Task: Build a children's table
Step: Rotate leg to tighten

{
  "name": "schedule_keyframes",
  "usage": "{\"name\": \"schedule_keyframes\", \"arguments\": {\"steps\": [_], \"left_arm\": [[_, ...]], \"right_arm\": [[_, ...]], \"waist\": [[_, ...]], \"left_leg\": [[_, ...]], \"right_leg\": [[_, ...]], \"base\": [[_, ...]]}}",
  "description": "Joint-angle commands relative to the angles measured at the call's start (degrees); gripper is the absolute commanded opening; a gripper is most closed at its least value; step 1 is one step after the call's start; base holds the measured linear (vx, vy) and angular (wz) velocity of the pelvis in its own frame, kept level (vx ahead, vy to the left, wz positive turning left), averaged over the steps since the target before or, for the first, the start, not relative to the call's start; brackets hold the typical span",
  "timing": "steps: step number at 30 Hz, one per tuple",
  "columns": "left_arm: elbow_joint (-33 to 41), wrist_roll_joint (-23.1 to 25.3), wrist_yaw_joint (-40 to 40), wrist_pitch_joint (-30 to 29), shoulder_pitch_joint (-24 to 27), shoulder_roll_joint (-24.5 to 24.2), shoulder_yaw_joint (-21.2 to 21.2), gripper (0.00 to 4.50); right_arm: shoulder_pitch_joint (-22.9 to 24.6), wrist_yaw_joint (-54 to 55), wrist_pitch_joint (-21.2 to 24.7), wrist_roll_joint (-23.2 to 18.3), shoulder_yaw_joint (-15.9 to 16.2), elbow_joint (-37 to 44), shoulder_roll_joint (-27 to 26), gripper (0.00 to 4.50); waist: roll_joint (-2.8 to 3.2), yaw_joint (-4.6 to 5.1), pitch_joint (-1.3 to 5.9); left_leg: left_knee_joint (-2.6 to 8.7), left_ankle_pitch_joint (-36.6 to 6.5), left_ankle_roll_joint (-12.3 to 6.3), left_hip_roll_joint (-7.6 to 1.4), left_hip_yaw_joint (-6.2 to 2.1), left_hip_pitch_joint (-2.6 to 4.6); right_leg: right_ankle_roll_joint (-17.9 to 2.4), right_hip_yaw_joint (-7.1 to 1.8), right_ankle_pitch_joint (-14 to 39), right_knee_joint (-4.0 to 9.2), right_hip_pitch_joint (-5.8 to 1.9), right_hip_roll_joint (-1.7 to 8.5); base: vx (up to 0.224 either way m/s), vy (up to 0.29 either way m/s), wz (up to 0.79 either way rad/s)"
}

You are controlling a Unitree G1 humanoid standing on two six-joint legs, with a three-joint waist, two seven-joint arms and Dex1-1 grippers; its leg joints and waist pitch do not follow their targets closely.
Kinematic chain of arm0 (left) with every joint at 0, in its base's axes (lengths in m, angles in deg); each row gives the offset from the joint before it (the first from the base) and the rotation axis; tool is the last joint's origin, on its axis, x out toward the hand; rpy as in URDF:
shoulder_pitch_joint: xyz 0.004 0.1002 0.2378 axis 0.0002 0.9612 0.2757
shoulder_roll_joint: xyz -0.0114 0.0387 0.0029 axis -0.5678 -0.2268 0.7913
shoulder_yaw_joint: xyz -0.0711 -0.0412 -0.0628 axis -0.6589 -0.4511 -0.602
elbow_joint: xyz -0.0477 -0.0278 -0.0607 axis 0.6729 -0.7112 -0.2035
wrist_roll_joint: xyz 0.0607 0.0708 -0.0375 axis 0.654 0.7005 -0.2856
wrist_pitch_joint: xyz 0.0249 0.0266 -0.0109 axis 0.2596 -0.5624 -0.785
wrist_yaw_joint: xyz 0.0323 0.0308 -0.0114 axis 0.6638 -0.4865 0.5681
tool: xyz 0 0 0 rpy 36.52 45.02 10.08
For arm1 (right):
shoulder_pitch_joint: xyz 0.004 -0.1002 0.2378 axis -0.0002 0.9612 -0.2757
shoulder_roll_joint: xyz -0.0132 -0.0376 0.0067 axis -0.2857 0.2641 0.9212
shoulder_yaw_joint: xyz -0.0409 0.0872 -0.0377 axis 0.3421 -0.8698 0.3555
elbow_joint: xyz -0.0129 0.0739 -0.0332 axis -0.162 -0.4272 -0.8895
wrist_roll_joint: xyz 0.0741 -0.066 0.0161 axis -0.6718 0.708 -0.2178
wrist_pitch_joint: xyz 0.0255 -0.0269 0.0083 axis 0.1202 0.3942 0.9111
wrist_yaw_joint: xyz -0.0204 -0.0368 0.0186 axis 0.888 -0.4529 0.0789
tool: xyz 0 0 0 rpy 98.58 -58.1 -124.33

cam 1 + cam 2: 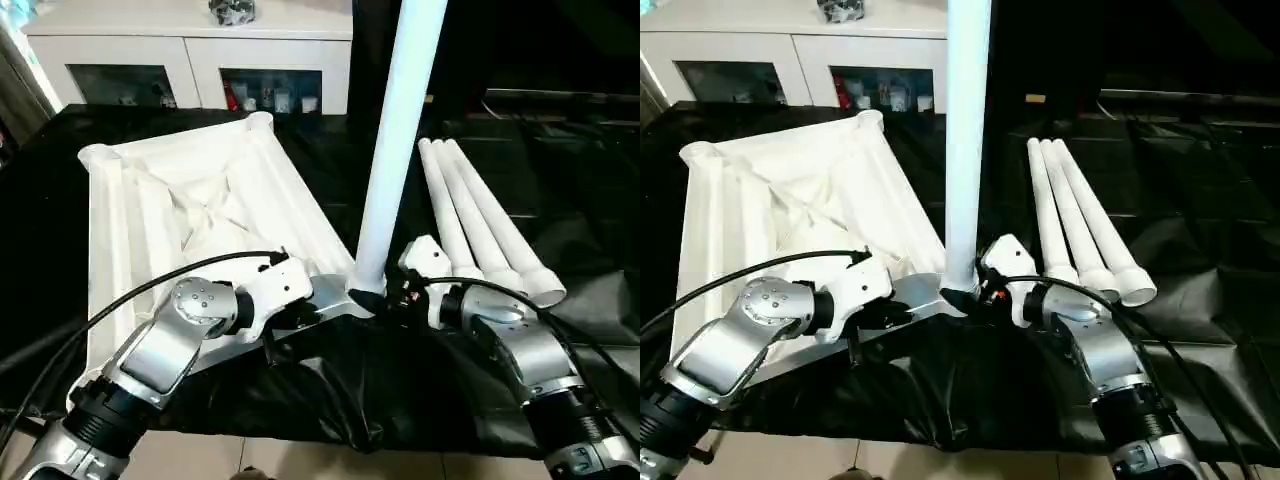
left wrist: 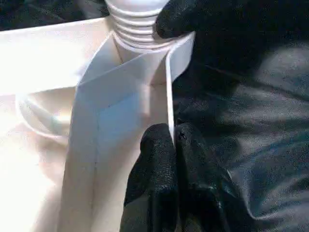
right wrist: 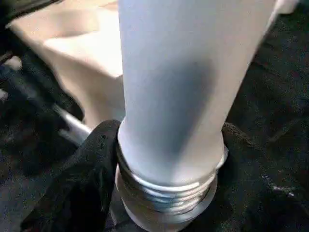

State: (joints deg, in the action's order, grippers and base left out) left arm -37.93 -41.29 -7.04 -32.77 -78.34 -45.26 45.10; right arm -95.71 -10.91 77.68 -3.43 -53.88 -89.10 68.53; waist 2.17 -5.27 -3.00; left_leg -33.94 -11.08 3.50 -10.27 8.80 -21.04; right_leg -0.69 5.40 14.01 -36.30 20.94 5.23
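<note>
The children's table top (image 1: 200, 200) lies upside down on black cloth, ribbed underside up. One white leg (image 1: 400, 140) stands upright in the near right corner socket, its threaded end (image 3: 164, 193) partly showing above the socket. My right gripper (image 1: 375, 298) is shut on the base of this leg, with a black finger (image 3: 91, 164) on either side. My left gripper (image 2: 173, 145) is shut on the thin rim wall (image 2: 169, 92) of the table top, just beside that corner. Three more legs (image 1: 480, 220) lie side by side on the cloth to the right.
A white cabinet (image 1: 200, 60) with glass doors stands behind the work surface. Black cloth (image 1: 330, 390) covers the surface and hangs over its near edge, with pale floor below. Black cables run along both of my forearms.
</note>
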Motion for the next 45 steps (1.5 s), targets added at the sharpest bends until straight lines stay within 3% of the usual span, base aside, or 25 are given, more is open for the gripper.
{"name": "schedule_keyframes", "arguments": {"steps": [1, 2, 3, 4, 6, 7, 11, 15, 17, 19, 21, 24, 25, 29, 33, 37, 45], "left_arm": [[-4.4, 1.3, 6.6, -2.7, -1.1, 3.9, -0.6, 0.0], [-5.6, 1.2, 9.3, -3.5, -1.7, 6.0, -1.7, 0.0], [-5.6, 1.2, 9.3, -3.5, -1.7, 6.0, -1.7, 0.0], [-8.1, 1.2, 15.2, -4.4, -3.1, 10.5, -3.8, 0.0], [-10.0, 1.4, 18.9, -4.8, -4.1, 13.4, -4.9, 0.0], [-12.1, 1.4, 22.5, -4.6, -4.9, 16.9, -5.5, 0.0], [-13.6, 2.5, 23.7, -3.0, -5.5, 19.4, -4.2, 0.0], [-13.4, 2.9, 22.0, -2.2, -5.3, 19.2, -2.9, 0.0], [-13.0, 3.1, 20.8, -1.6, -4.9, 18.3, -2.1, 0.0], [-12.4, 3.3, 19.1, -0.7, -4.4, 17.1, -1.0, 0.0], [-11.6, 3.2, 17.6, -0.1, -3.8, 16.0, -0.5, 0.0], [-10.8, 3.0, 15.5, 1.1, -3.1, 14.7, -0.4, 0.0], [-10.4, 2.8, 14.4, 1.5, -2.6, 13.8, -0.5, 0.0], [-9.9, 2.2, 11.7, 3.0, -1.9, 11.5, -0.3, 0.0], [-9.4, 1.5, 7.9, 5.2, -0.9, 8.4, -0.2, 0.0], [-8.0, 0.1, 3.1, 7.0, 0.2, 5.5, -0.4, 0.0], [-5.5, -2.3, -6.8, 11.3, 1.9, 0.4, 1.6, 0.0]], "right_arm": [[-2.5, 8.3, -0.1, 0.1, -2.2, -5.1, -3.6, 2.75], [-3.3, 11.5, -0.2, 0.3, -2.8, -7.2, -5.4, 2.75], [-3.3, 11.5, -0.2, 0.3, -2.8, -7.2, -5.4, 2.75], [-5.1, 17.9, -0.3, 0.6, -4.1, -11.4, -9.1, 2.75], [-6.6, 23.2, -0.7, 0.9, -5.1, -14.3, -11.7, 2.74], [-8.1, 27.1, -1.3, 1.2, -5.2, -17.0, -15.0, 2.74], [-9.5, 29.4, -2.1, 2.8, -4.4, -19.3, -18.2, 2.74], [-10.0, 29.1, -3.4, 2.8, -4.5, -20.4, -18.8, 2.74], [-10.1, 28.6, -3.9, 2.2, -5.3, -20.7, -18.7, 3.3], [-10.5, 28.3, -4.3, 1.5, -6.5, -21.1, -18.5, 3.44], [-10.6, 27.4, -4.7, 1.4, -6.7, -20.9, -17.9, 3.65], [-10.3, 26.2, -5.8, 2.9, -5.4, -19.1, -16.1, 3.92], [-9.6, 24.6, -5.7, 3.4, -4.7, -17.1, -14.7, 3.92], [-7.3, 19.6, -4.5, 3.4, -3.3, -12.0, -11.4, 3.92], [-3.6, 10.8, -2.1, 2.0, -1.2, -3.8, -6.0, 3.92], [-0.2, 1.4, 1.0, -1.0, 0.4, 3.7, -0.3, 3.92], [2.2, -7.5, 5.0, -3.5, 2.0, 9.6, 5.3, 3.92]], "waist": [[-0.26, 0.12, 3.53], [-0.15, 0.16, 3.45], [-0.15, 0.16, 3.45], [-0.34, 0.24, 3.43], [-0.31, 0.22, 3.46], [-0.69, 0.3, 3.49], [-0.43, -0.01, 3.63], [-0.59, -0.06, 3.71], [-0.46, 0.03, 3.59], [-0.49, 0.12, 3.58], [-0.44, 0.26, 3.53], [-0.37, 0.21, 3.79], [-0.43, 0.13, 3.96], [-0.39, 0.02, 4.07], [-0.5, -0.24, 3.88], [-0.48, -0.42, 3.6], [-0.38, -0.48, 3.69]], "left_leg": [[3.62, -6.2, -3.18, -2.68, -0.41, 0.19], [3.82, -7.5, -2.13, -2.65, -0.42, 0.35], [3.82, -7.5, -2.13, -2.65, -0.42, 0.35], [3.89, -8.5, -1.15, -2.71, -0.38, 0.38], [4.13, -9.2, -0.47, -2.64, -0.55, 0.32], [4.07, -8.4, -0.5, -2.53, -0.49, 0.12], [4.02, -7.7, -1.21, -2.61, -0.51, 0.09], [3.98, -6.4, -1.98, -2.64, -0.5, -0.04], [4.12, -7.8, -1.99, -2.65, -0.48, 0.01], [4.18, -8.7, -1.96, -2.64, -0.46, 0.01], [4.33, -8.9, -1.86, -2.69, -0.59, -0.09], [4.03, -6.6, -2.06, -2.73, -0.52, -0.05], [3.73, -4.4, -2.77, -2.64, -0.42, -0.09], [3.52, -2.9, -4.35, -2.6, -0.35, -0.21], [3.56, -4.0, -4.91, -2.61, -0.34, -0.2], [3.9, -7.6, -4.12, -2.83, -0.37, -0.03], [3.86, -6.9, -4.06, -2.88, -0.36, -0.03]], "right_leg": [[-15.8, -3.21, 0.3, 4.08, -2.59, 3.88], [-15.2, -3.2, 3.5, 4.41, -2.51, 3.89], [-15.2, -3.2, 3.5, 4.41, -2.51, 3.89], [-14.0, -3.32, 5.6, 4.71, -2.45, 3.91], [-12.9, -3.19, 7.6, 4.94, -2.38, 3.9], [-12.4, -3.3, 7.2, 5.0, -2.36, 3.92], [-11.5, -3.31, 6.1, 5.01, -2.24, 3.98], [-11.6, -3.28, 3.0, 4.61, -2.28, 3.91], [-11.4, -3.29, 4.6, 4.92, -2.19, 3.97], [-11.3, -3.36, 5.5, 4.97, -2.21, 4.01], [-11.1, -3.29, 6.0, 5.01, -2.22, 3.97], [-11.9, -3.33, 2.4, 4.59, -2.27, 3.95], [-12.5, -3.33, -1.5, 4.15, -2.29, 3.77], [-13.1, -3.27, -5.3, 3.76, -2.28, 3.64], [-12.5, -3.25, -4.3, 4.04, -2.37, 3.51], [-12.0, -3.35, 1.0, 4.6, -2.3, 3.63], [-13.1, -3.35, 0.1, 4.28, -2.03, 3.57]], "base": [[0.0, 0.0, 0.0], [0.0, 0.0, 0.0], [0.0, 0.0, 0.0], [0.0, 0.0, 0.0], [0.0, 0.0, 0.0], [0.0, 0.0, 0.0], [0.0, 0.0, 0.0], [0.0, 0.0, 0.0], [0.0, 0.0, 0.0], [0.0, 0.0, 0.0], [0.0, 0.0, 0.0], [0.0, 0.0, 0.0], [0.0, 0.0, 0.0], [0.0, 0.0, 0.0], [0.0, 0.0, 0.0], [0.0, 0.0, 0.0], [0.0, 0.0, 0.0]]}}
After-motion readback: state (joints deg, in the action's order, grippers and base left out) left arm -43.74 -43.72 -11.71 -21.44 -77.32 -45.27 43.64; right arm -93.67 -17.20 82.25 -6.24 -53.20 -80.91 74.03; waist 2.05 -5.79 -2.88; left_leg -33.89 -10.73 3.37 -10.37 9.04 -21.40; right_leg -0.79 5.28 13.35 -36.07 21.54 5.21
